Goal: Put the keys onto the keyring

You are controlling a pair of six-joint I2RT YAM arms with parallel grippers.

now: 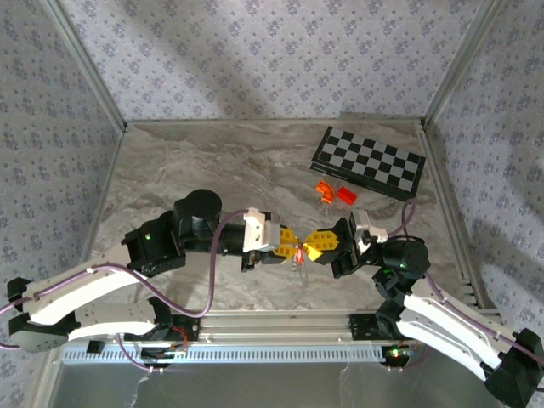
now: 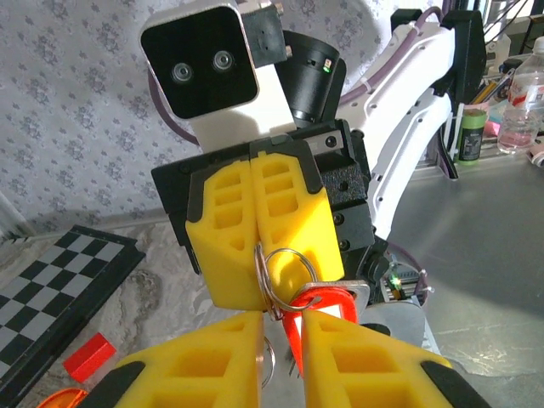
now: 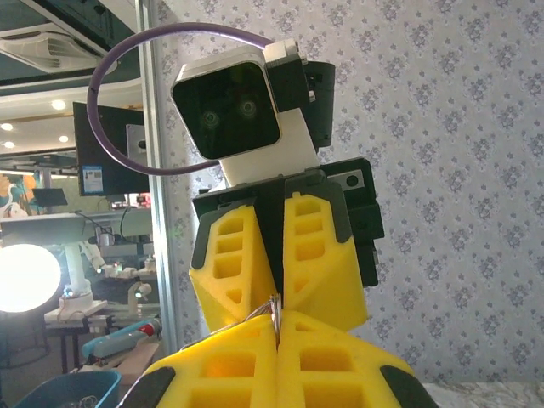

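Yellow fingers (image 2: 195,365) of my left gripper (image 2: 280,323) sit closest, a little apart. The red tag (image 2: 293,340) of the key (image 2: 340,291) hangs down through the gap, and I cannot tell whether they pinch it. The key itself lies just past my left fingertips, touching the keyring (image 2: 263,276). My right gripper (image 2: 255,255) faces the left one tip to tip and is clenched on that thin metal ring, which sticks out sideways from its tips.

I judge the key light, stiff and slick, so small it could slip or twist out of a loose pinch. The tag looks floppy and would let the key swing. The better hold is the key's flat metal head, close to its hole. The ring looks like springy wire that resists being pried, so it is best clamped away from its split end.

Beyond my right gripper a curved orange piece and a red block lie on the marble tabletop (image 1: 212,161), with a chessboard (image 1: 368,163) farther off.
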